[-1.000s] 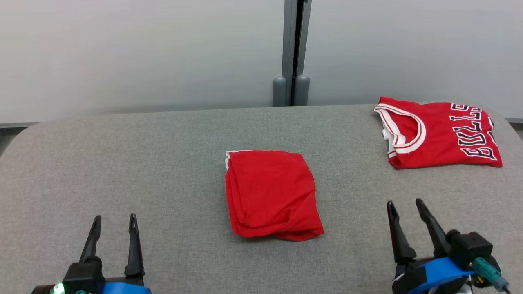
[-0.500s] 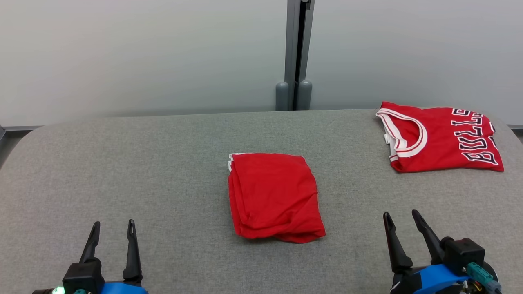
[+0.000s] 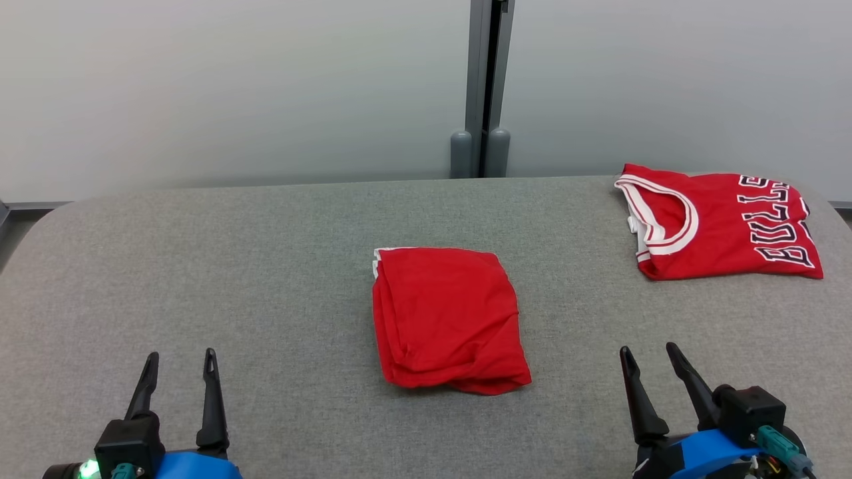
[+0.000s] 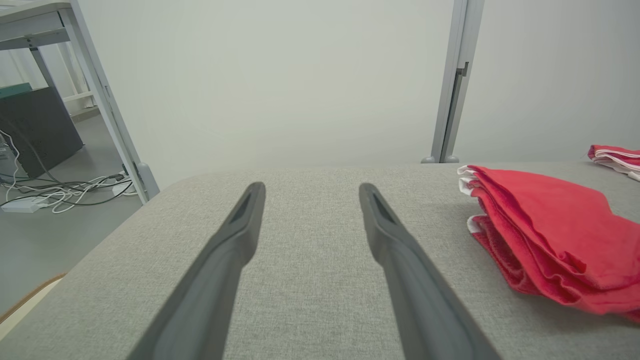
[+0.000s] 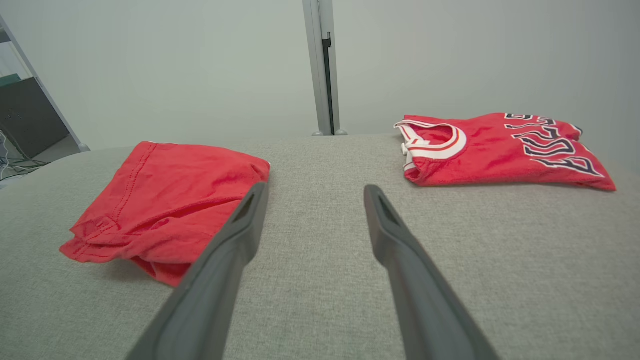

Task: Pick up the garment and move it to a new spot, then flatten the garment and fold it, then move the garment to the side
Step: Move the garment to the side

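Folded red garment (image 3: 449, 319) mid-table on grey padded surface (image 3: 266, 266), long axis near-to-far. Lies ahead and right of left gripper (image 3: 181, 356), ahead and left of right gripper (image 3: 647, 349). Right gripper looks nearer. Both fingers apart, empty, clear of cloth. Lettered jersey (image 3: 719, 223) far right, well apart.

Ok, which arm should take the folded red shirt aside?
Right, probably. The right gripper is open and nearer the folded red shirt than the left gripper, and the jersey lies on that side.
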Robot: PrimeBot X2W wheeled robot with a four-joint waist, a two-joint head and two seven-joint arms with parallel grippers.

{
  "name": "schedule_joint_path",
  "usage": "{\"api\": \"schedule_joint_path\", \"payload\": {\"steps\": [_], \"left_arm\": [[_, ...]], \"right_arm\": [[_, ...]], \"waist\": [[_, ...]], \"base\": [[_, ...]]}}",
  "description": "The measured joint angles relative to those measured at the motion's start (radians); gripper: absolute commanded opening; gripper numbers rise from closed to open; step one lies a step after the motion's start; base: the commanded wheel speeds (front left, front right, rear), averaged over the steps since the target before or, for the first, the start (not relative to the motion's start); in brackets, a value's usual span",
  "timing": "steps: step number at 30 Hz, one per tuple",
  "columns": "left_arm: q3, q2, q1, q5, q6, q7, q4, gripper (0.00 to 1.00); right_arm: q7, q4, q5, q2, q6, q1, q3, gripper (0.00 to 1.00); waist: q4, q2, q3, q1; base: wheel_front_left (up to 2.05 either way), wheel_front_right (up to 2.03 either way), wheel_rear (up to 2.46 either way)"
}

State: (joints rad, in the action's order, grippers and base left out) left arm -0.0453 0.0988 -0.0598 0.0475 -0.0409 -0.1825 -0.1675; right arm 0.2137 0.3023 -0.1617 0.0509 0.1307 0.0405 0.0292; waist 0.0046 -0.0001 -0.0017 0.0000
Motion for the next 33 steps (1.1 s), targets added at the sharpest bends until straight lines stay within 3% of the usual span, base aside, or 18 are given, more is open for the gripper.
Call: {"api": "schedule_joint_path", "payload": {"steps": [16, 26, 33], "left_arm": [[0.017, 0.007, -0.008, 0.015, 0.009, 0.002, 0.013, 1.00], [0.030, 0.011, 0.041, 0.025, 0.009, -0.004, 0.017, 1.00], [0.051, 0.007, 0.091, 0.032, 0.010, -0.023, -0.008, 1.00]], "right_arm": [[-0.001, 0.015, -0.012, 0.000, 0.000, 0.021, -0.001, 1.00], [-0.064, 0.084, 0.013, 0.000, 0.000, 0.306, 0.065, 1.00], [-0.125, 0.289, 0.033, -0.001, 0.000, 0.485, 0.109, 1.00]], "waist": [[0.014, 0.0001, 0.011, 0.0000], [0.050, 0.0003, 0.083, 0.0002], [0.087, 0.0003, 0.144, 0.0002]], "base": [[0.00, 0.00, 0.00], [0.00, 0.00, 0.00], [0.00, 0.00, 0.00]]}}
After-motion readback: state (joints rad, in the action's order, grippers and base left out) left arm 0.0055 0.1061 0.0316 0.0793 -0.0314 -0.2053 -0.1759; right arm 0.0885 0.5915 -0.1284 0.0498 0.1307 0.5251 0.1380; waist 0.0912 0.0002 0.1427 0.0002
